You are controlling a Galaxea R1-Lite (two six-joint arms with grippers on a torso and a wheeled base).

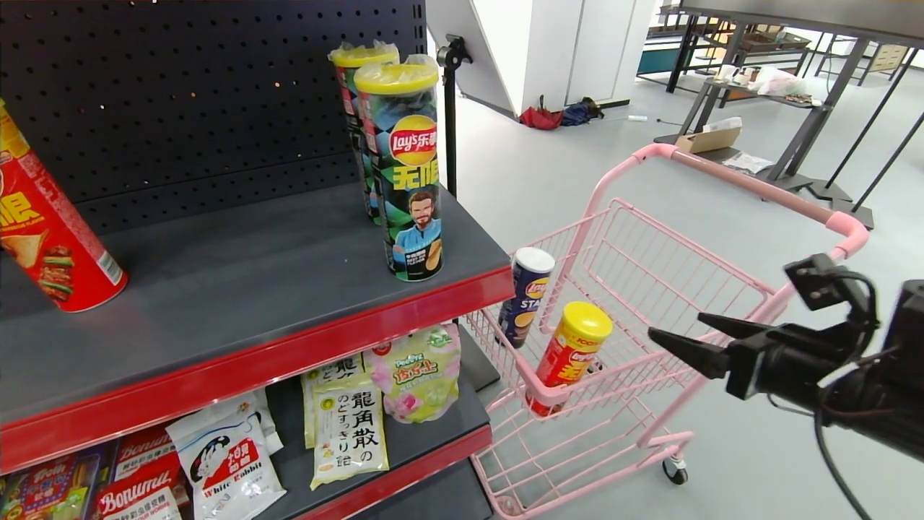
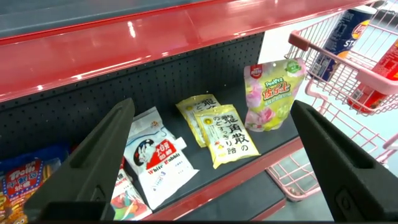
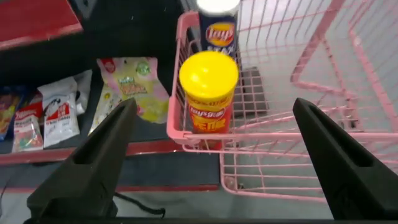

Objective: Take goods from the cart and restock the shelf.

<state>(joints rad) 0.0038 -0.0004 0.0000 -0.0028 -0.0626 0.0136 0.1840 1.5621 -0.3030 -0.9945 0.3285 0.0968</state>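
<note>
A dark grey shelf board with a red front lip (image 1: pixel 238 289) carries 2 tall green-and-black chip cans with yellow lids (image 1: pixel 408 173), one behind the other near its right end, and a red chip can (image 1: pixel 47 224) at the left. Beside it, a pink wire cart (image 1: pixel 751 188) holds a dark blue, white-lidded can (image 1: pixel 525 296) and a red, yellow-lidded can (image 1: pixel 570 354), both leaning. The black right gripper (image 1: pixel 675 326) hovers by the cart, fingers spread.

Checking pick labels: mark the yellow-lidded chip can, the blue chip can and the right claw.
Yellow-lidded chip can (image 1: pixel 568 363), head view, red side wall.
Blue chip can (image 1: pixel 523 303), head view, body below white lid.
Right claw (image 1: pixel 674 324), head view, midway between fingertips.
</note>
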